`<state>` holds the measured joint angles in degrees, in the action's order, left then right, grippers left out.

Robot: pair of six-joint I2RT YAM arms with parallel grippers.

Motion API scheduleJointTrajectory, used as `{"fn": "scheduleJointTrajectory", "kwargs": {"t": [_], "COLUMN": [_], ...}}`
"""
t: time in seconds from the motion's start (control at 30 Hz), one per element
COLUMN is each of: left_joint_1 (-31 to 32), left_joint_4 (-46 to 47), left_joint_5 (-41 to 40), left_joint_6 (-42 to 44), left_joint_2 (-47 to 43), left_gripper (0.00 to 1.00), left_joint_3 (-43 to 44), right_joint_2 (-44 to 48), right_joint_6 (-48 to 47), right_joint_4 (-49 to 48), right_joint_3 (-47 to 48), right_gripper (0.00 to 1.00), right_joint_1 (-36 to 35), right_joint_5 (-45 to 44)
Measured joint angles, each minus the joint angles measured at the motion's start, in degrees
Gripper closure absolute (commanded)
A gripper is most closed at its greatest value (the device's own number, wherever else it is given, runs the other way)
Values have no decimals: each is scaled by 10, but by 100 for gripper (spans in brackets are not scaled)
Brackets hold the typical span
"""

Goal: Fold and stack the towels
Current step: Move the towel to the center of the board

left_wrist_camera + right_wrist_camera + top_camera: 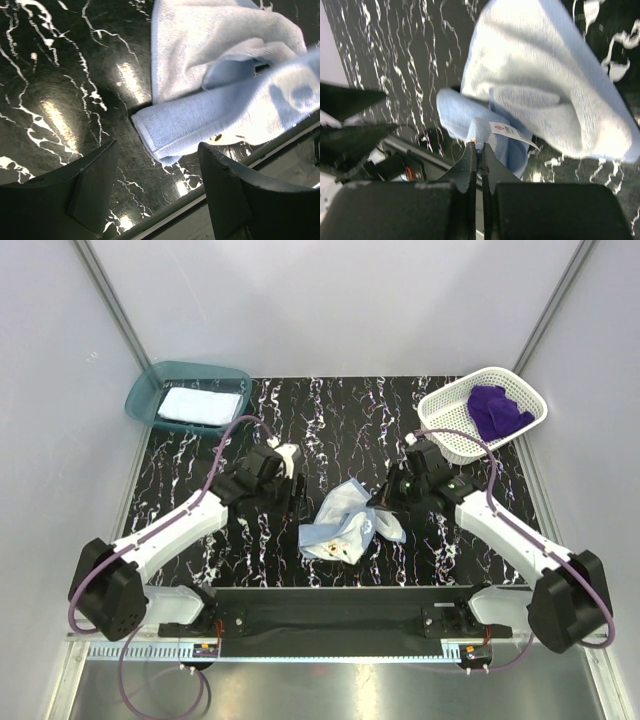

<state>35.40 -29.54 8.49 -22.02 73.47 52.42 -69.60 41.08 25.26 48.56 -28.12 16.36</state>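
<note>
The right gripper is pinching an edge of the crumpled light blue towel, which is lying mid-table. The left gripper is hovering wide open and empty beside the towel's folded corner.

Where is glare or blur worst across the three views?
Left wrist: lamp glare patches on the glossy black marbled tabletop. Right wrist: the light blue terry towel is overexposed and slightly soft. Top external: evenly lit, sharp.
</note>
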Motion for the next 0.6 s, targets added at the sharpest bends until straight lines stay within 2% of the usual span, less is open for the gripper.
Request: {"fn": "scheduleJointTrajectory", "kwargs": {"t": [0.27, 0.6], "left_joint_1": [4, 15], "left_joint_4": [31, 47], "left_joint_5": [3, 3], "left_joint_6": [13, 50], "left_joint_2": [-51, -25], "left_gripper": [30, 31], "left_joint_3": [-28, -26], "right_joint_2": [-111, -131], "right_joint_6": [0, -3], "right_joint_4": [-9, -32], "right_joint_3": [60, 48], "right_gripper": [100, 100], "right_joint_1": [16, 72], "right_joint_5": [-24, -16]}}
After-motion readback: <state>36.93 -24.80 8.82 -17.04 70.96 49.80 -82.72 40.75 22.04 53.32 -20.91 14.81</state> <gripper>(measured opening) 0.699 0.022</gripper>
